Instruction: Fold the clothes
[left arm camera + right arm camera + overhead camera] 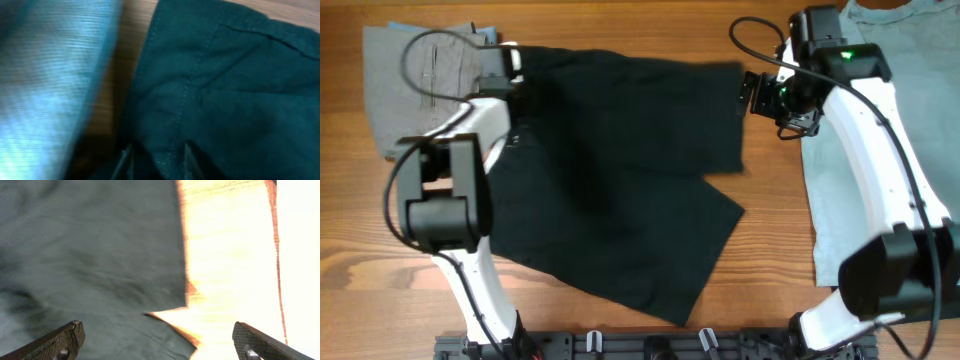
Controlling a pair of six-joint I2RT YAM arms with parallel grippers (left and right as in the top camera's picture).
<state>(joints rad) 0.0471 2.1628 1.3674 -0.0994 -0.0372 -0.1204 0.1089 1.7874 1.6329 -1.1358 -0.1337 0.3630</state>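
Three garments on the wooden surface [770, 260], told from left to right. At far left, grey garment [420, 85], folded, flat, near the far edge. Over its right edge, left arm [445, 200]: rooted at the near edge, bent at a dark elbow, then stretched away toward the far side. Left tool [508, 78] low over the far left corner of the black shorts [620, 170], just where black cloth meets grey. In the wrist view, two fingertips [125, 157] astride a stitched seam at the edge of the shorts, cloth between them; cannot tell if really pinched or only straddled. In the middle, the shorts spread flat, two wide legs pointing right, the nearer one slanted toward the near edge. Further right, right tool [760, 95] at the far right corner of the farther leg, released, fingers wide apart, hanging over the hem and the bare wood, holding nothing. Right arm [880, 150]: rooted at the near right, long white link running to the far side, wrist bent back to the left. At far right, light blue T-shirt [830, 210], flat, partly under this arm, apart from the shorts.
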